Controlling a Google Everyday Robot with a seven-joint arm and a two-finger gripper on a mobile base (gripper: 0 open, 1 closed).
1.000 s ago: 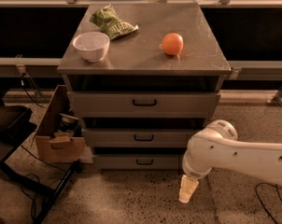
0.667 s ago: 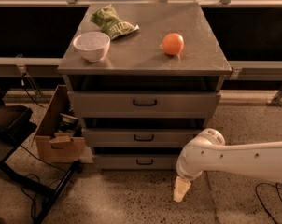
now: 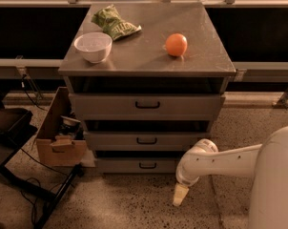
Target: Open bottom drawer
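Pointing floorward, gripper point(image 3: 180, 195) near bottom drawer point(image 3: 127, 165)

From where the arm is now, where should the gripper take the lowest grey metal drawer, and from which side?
By the small black loop handle centred on the lowest grey metal drawer: its front is flat, so nothing else offers a hold. Come straight from the front; the gripper hangs lower, to the handle's right.

Bottom drawer point(image 3: 116, 166): closed, handle point(image 3: 148, 165) free.
Claw point(image 3: 180, 195): pointing down near the floor, just beside the drawer's right end.
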